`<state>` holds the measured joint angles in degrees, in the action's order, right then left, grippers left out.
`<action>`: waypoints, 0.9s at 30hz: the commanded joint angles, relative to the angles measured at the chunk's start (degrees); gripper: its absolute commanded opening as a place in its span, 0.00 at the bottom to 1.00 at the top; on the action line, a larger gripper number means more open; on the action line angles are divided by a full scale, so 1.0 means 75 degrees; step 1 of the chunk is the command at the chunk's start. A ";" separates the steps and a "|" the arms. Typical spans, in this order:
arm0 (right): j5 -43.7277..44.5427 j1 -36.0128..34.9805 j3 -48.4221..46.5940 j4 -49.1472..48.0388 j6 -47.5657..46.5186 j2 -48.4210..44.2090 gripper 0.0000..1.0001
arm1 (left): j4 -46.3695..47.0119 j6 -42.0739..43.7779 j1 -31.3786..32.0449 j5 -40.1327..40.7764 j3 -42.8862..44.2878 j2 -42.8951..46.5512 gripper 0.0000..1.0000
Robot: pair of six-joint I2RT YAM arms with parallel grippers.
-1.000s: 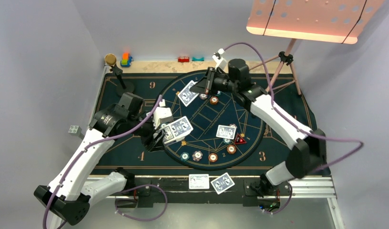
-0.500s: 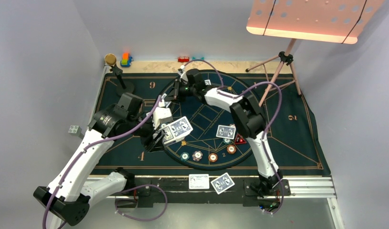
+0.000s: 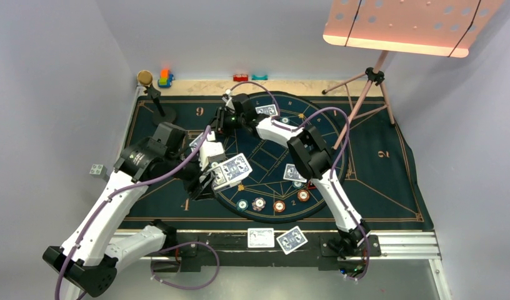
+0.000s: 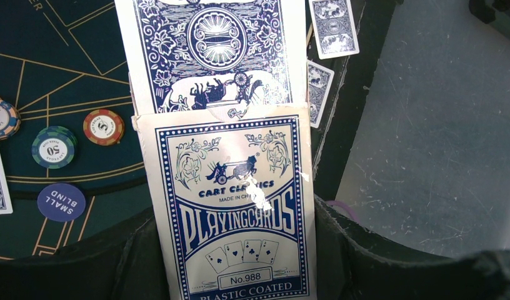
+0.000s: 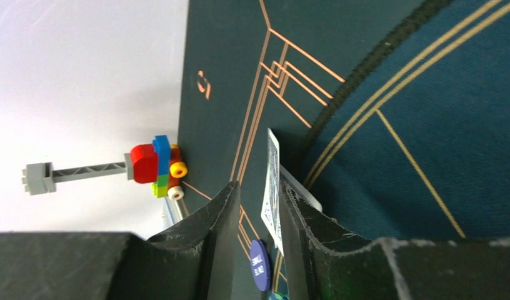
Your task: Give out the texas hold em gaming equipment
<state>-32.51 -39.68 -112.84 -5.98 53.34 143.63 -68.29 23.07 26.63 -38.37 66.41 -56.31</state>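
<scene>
From above, my left pincer [image 3: 212, 178] is clamped on the card box [image 3: 232, 169] and holds it over the round part of the mat [image 3: 390, 181]. The chips [image 3: 259, 203] lie in a row just on the near side of it. My right pincer [image 3: 220, 120] is stretched across to the far side of the left one, low over the felt. From this height I cannot tell how its jaws stand.

Through the left wrist camera, the box fills the space between my two fingers, which press on its sides. The next card [image 4: 215, 50] stands half out of its open end, ahead of my fingertips. To the left of the box lie three chips and the small blind button [image 4: 60, 202].

Through the right wrist camera, my jaws stand a little apart. The dealt card [image 5: 272, 181] is between them on its edge, close against one finger and free of the other, so I judge it is not clamped. The toy blocks [image 5: 155, 164] sit well ahead, off the mat.

I think the step is to lay this card at the far seat. To do it well I should open wider while low, so the card falls flat. Then I should draw straight back, so no finger drags it. The left pincer should hold the box steady for the next pull
</scene>
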 commanded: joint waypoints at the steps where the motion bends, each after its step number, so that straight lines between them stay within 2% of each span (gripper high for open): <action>1: 0.0318 0.0065 -0.0288 0.0760 -0.0576 -0.0198 0.34 | 0.0091 -0.0004 -0.0035 -0.0228 0.0265 0.0188 0.00; 5: 0.0695 0.0151 0.0284 0.1065 -0.0884 -0.0764 0.36 | 0.0095 -0.0028 -0.0035 -0.0251 0.0251 0.0209 0.00; 8: 0.0914 0.0317 0.0561 0.1180 -0.1084 -0.1382 0.44 | 0.0116 -0.0020 -0.0035 -0.0251 0.0219 0.0214 0.00; 10: 0.0977 0.0434 0.0603 0.1328 -0.1215 -0.1776 0.56 | 0.0139 -0.0032 -0.0038 -0.0245 0.0198 0.0222 0.00; 12: 0.1028 0.0563 0.0697 0.1547 -0.1373 -0.2252 0.77 | 0.0157 -0.0039 -0.0044 -0.0250 0.0176 0.0220 0.00; 14: 0.0986 0.0700 0.1020 0.1551 -0.1522 -0.2862 0.84 | 0.0183 -0.0052 -0.0036 -0.0249 0.0170 0.0210 0.00; 21: 0.0367 0.0936 0.3154 0.1170 -0.1794 -0.5252 0.91 | 0.0301 -0.0053 -0.0044 -0.0240 0.0145 0.0150 0.00; 27: 0.0092 0.0939 0.4990 0.1473 -0.1770 -0.7302 0.93 | 0.0341 -0.0054 -0.0036 -0.0251 0.0151 0.0109 0.00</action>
<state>-29.15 -31.94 -83.15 3.22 41.21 96.09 -68.18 23.07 26.63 -38.37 66.41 -55.59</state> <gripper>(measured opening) 0.926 0.701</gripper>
